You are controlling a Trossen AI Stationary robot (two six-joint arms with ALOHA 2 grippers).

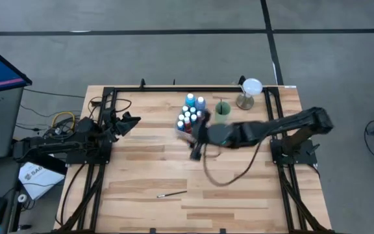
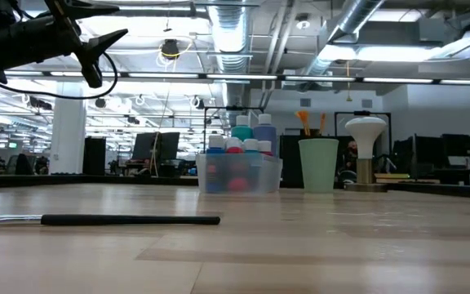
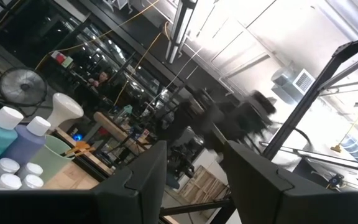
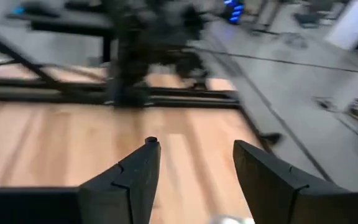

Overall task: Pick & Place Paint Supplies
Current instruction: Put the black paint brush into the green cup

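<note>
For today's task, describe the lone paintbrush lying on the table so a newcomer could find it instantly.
Start at the wooden table and find the clear tray of white-capped paint bottles near its far edge. Come straight toward the near edge: the paintbrush lies flat there, alone on bare wood. It is thin, dark and stick-like, unlike the upright bottles.

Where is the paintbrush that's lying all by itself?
In the high view the lone paintbrush lies flat on the table's near edge, apart from the tray of bottles.
</note>
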